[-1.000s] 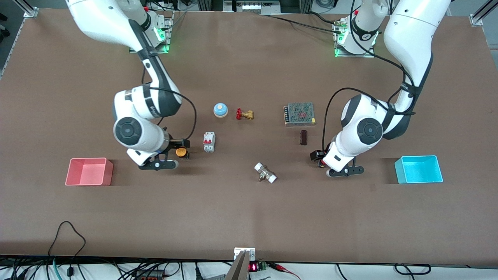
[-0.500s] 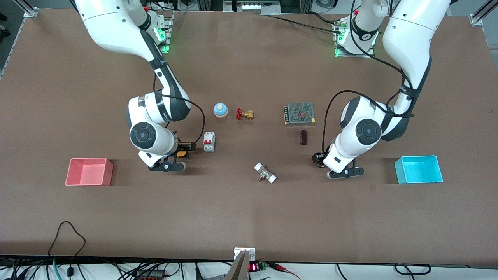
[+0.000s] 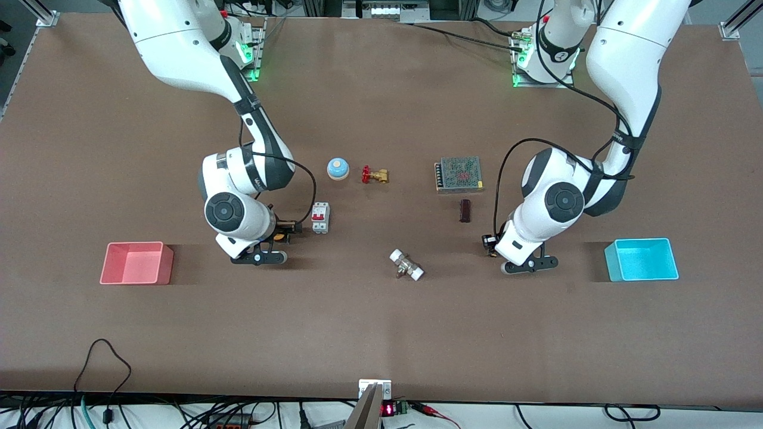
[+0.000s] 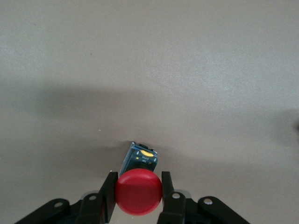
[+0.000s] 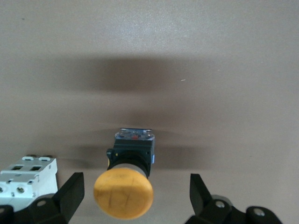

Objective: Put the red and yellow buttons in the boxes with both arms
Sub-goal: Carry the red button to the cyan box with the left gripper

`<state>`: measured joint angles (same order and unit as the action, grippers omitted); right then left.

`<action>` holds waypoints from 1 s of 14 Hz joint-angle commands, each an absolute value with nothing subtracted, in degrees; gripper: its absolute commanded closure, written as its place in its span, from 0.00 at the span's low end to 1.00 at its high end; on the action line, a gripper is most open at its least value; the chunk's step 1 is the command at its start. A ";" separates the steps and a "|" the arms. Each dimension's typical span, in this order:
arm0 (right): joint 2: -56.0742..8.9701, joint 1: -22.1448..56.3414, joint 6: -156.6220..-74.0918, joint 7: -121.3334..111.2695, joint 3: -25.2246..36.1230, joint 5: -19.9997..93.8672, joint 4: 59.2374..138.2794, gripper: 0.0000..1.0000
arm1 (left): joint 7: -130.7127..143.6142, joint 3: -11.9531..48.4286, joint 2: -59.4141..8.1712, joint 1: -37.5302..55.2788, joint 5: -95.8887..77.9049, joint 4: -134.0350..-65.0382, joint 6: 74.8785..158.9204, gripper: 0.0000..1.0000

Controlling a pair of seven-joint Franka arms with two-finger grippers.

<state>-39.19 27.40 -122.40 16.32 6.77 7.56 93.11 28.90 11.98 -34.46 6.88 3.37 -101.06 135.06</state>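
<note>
In the left wrist view my left gripper (image 4: 138, 177) is shut on the red button (image 4: 138, 193). Its fingers press both sides of the red cap, and the dark base touches the table. In the front view this gripper (image 3: 489, 241) is low over the table between a dark block and the cyan box (image 3: 642, 260), and it hides the button. My right gripper (image 5: 135, 178) is open wide with a finger on each side of the yellow button (image 5: 124, 195), which stands on the table. In the front view the right gripper (image 3: 285, 229) is beside the circuit breaker. The pink box (image 3: 136, 263) is empty.
A white circuit breaker (image 3: 320, 217) stands right next to the yellow button, and it also shows in the right wrist view (image 5: 25, 179). A blue bell (image 3: 338, 168), red-handled valve (image 3: 374, 175), mesh-topped power supply (image 3: 459, 174), dark block (image 3: 465, 210) and white fitting (image 3: 406, 264) lie mid-table.
The right arm has moved down, so its open gripper now straddles the yellow button and its wrist covers most of it. The left gripper has barely shifted.
</note>
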 commanded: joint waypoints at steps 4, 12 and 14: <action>-40.34 27.69 -122.69 17.31 7.21 7.56 92.29 0.15 | 30.15 11.34 -31.12 5.89 4.48 -100.11 131.23 0.68; -41.22 27.25 -123.31 17.23 7.21 8.00 91.06 0.33 | 19.00 11.43 -28.92 -3.15 4.48 -97.47 128.41 0.72; -41.48 27.25 -123.31 17.23 7.21 8.09 90.79 0.48 | 15.40 11.43 -28.92 -5.70 4.40 -96.07 127.27 0.72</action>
